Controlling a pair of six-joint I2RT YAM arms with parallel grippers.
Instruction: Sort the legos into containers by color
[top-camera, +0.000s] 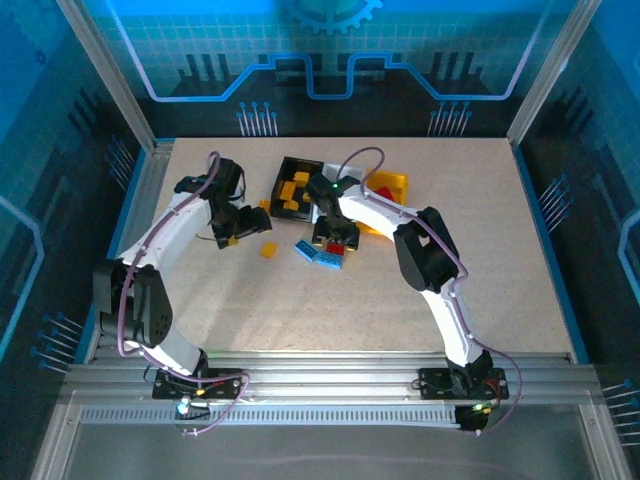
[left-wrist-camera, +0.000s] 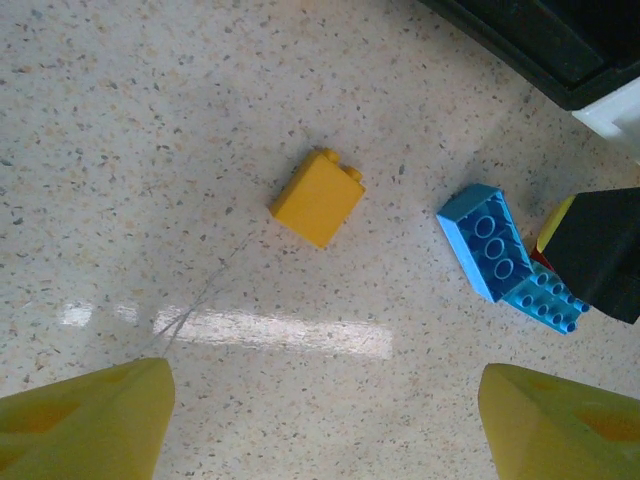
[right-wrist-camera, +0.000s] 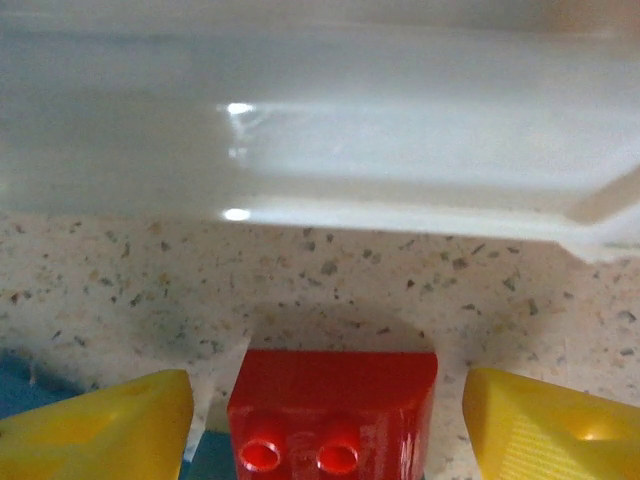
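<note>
1. Hovering left fingers (left-wrist-camera: 90, 425), wide open and empty, over yellow brick (left-wrist-camera: 317, 197) on tabletop (left-wrist-camera: 100, 150), lining up a grab.
2. Straddling red brick (right-wrist-camera: 333, 410) with right fingers (right-wrist-camera: 100, 425), open with gaps either side, by white bin (right-wrist-camera: 300, 130).

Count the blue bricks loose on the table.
2. The overturned blue brick lies right of the loose yellow brick; the studded blue brick lies against it. Others may be hidden under the right arm.

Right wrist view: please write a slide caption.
Open end effector straddles a red brick on the table, facing a white bin.
</note>
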